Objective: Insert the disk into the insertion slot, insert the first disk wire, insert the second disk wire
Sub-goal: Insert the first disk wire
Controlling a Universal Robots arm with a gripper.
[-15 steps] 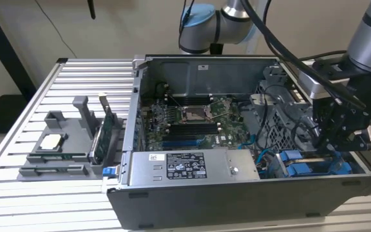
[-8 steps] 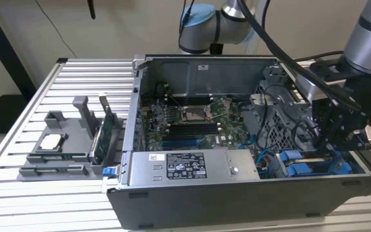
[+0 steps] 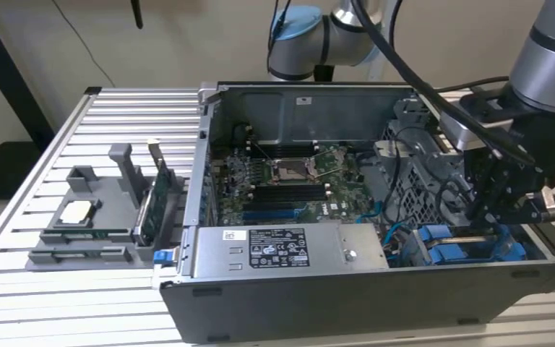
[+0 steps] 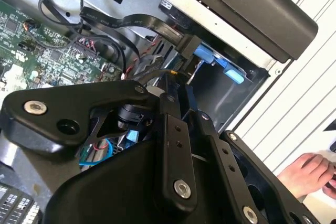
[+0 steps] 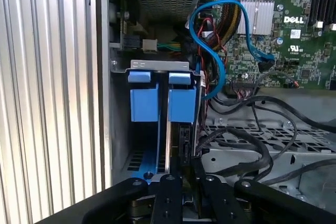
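1. Exterior view: the gripper (image 3: 485, 220) reaches down into the open computer case (image 3: 355, 303), at the corner on the exterior view's right, just above the disk (image 3: 470, 249).
2. In the first wrist view, the disk stands on edge in its blue frame inside the insertion slot (image 5: 119, 145), beside a second blue frame (image 5: 144, 100).
3. The gripper is nearly closed.
4. A blue cable (image 5: 210, 40) loops from beside the disk toward the green board (image 5: 294, 35).
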